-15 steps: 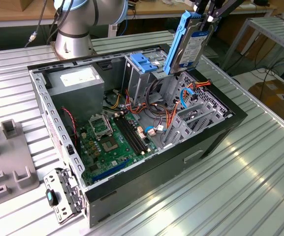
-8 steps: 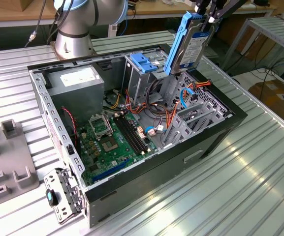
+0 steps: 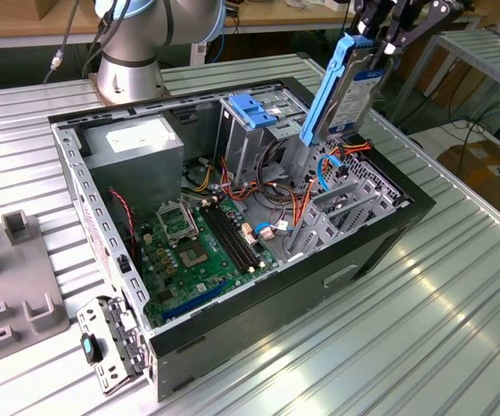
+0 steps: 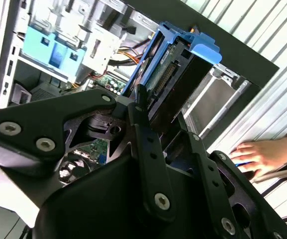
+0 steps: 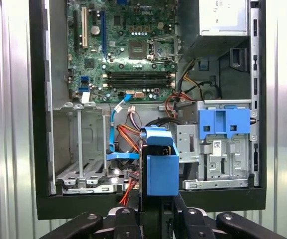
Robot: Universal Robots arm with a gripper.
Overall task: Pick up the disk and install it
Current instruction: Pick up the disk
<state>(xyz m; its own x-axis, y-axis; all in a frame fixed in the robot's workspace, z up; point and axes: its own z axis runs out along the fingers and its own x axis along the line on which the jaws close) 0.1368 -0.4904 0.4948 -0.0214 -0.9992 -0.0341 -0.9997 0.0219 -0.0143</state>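
Ribbed metal bench (image 3: pixel 379 347) fills the foreground of the exterior view. At that view's left sits a grey fixture block (image 3: pixel 20 299). Next comes the open computer case (image 3: pixel 258 321), lying on its side with its panel off. Inside it, going rightwards, are the grey power-supply box (image 3: pixel 137 143), the green motherboard (image 3: pixel 193 247) and a metal cage topped by a blue latch (image 3: pixel 254 108).

Further right, the disk (image 3: pixel 340 91) hangs in the air above the case, tilted, its lower end over a tangle of orange and blue cables (image 3: pixel 319 173) and the empty drive bay (image 3: pixel 345 208). The gripper (image 3: pixel 373 43) is pinching the disk by its upper end, black fingers (image 4: pixel 148 144) pressed against both faces. In the first wrist view the disk (image 5: pixel 160 167) stands edge-on, between the empty bay and the cage. It is lifted but not yet installed.

Several things could go wrong, as I judge it:
- **Cables:** the loose ones lie under the disk's lower end and could snag or get pinched beneath it.
- **Tilt:** a blue frame corner could catch a bay wall and jam.
- **Grasp:** held by one end only, the disk could pivot or slip on any such contact.
- **Hand:** a person's hand (image 4: pixel 257 157) rests on the bench just beside the case wall, near the arm's working space.
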